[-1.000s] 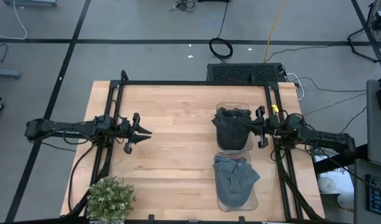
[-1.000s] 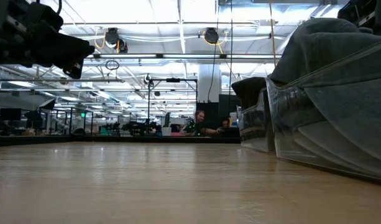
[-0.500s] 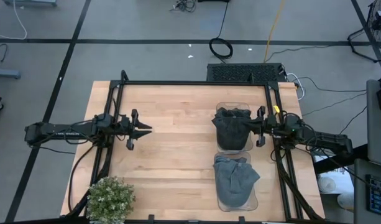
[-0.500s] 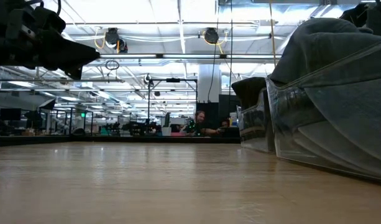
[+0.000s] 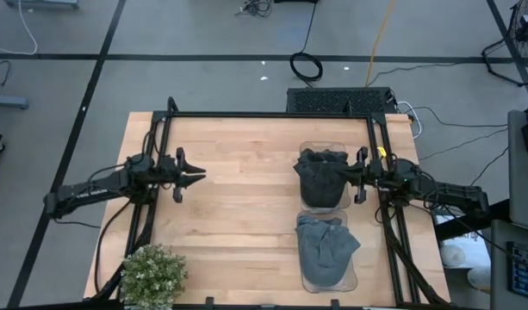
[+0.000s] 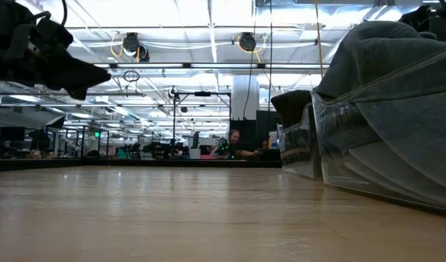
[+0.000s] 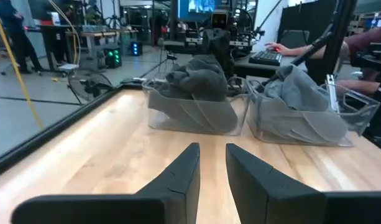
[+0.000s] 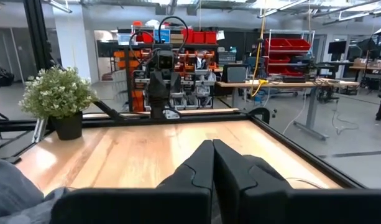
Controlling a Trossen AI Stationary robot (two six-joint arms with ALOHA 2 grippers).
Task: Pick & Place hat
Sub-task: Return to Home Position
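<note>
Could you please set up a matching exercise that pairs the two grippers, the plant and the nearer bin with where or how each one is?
Things:
1. left gripper
2. right gripper
3. potted plant
4. lower bin in the high view

Places or states:
A. holds grey-blue fabric
B. fingers shut, beside the upper bin
C. on a corner of the table, on the left arm's side
D. fingers apart, over bare wood

Pairs: 1-D, 2-B, 3-C, 4-A
</note>
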